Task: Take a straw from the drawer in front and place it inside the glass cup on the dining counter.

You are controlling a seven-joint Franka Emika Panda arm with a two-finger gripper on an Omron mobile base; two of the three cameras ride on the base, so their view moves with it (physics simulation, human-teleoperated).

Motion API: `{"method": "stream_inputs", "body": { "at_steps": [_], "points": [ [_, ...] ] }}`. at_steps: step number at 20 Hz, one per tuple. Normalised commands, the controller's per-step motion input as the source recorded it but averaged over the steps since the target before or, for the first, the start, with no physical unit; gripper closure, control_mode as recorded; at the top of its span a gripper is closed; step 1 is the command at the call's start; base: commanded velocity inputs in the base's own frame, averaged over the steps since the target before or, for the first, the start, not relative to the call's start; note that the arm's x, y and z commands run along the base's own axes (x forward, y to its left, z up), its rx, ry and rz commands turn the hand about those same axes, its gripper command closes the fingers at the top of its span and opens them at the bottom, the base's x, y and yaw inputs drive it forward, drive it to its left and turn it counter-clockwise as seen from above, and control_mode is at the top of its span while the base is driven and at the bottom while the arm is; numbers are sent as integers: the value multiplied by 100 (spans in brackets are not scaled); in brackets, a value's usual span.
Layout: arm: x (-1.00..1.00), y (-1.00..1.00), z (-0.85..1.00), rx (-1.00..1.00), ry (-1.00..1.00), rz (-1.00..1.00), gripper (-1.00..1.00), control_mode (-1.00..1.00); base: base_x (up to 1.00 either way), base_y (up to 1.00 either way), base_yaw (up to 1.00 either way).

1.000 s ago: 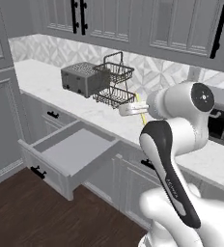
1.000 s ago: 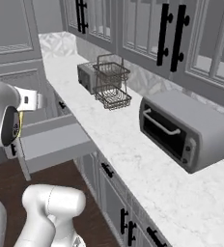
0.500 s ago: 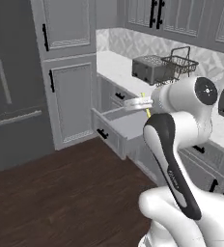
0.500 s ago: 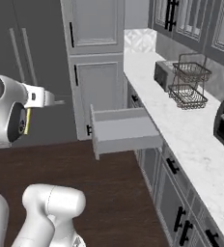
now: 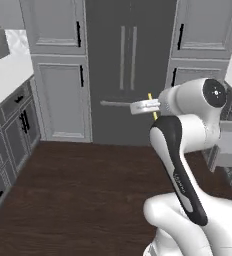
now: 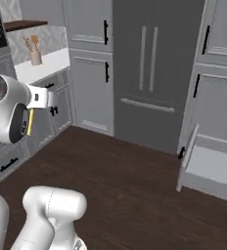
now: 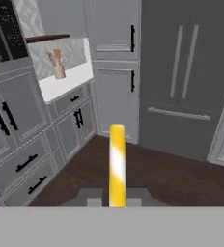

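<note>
overhead, the hand [image 7: 115, 201] was closed on the straw [image 7: 117, 164], which stood up yellow between the finger tips, held aloft over the dark wood floor [image 7: 172, 178]. drawer [image 6: 211, 165] hung open, low at the right, well apart from the hand. dark double-door fridge [image 6: 152, 68] stood far ahead. a utensil pot [image 7: 59, 71] sat on the white counter [image 7: 68, 79] at far left.

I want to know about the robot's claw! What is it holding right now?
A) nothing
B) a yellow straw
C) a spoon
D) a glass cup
B: in the hand view the yellow straw stands up from the gripper, clamped partway along.
</note>
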Motion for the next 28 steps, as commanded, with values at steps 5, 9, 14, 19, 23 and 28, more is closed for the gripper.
{"method": "stream_inputs", "body": {
  "at_steps": [5,9,14,19,23,28],
  "points": [
    [0,0,0,0,0,0,100,100,0,31,94],
    [0,0,0,0,0,0,100,100,0,20,93],
    [0,0,0,0,0,0,100,100,0,17,92],
    [0,0,0,0,0,0,100,100,7,28,84],
    [0,0,0,0,0,0,100,100,68,44,58],
    [0,0,0,0,0,0,100,100,100,15,27]
  ]
}}
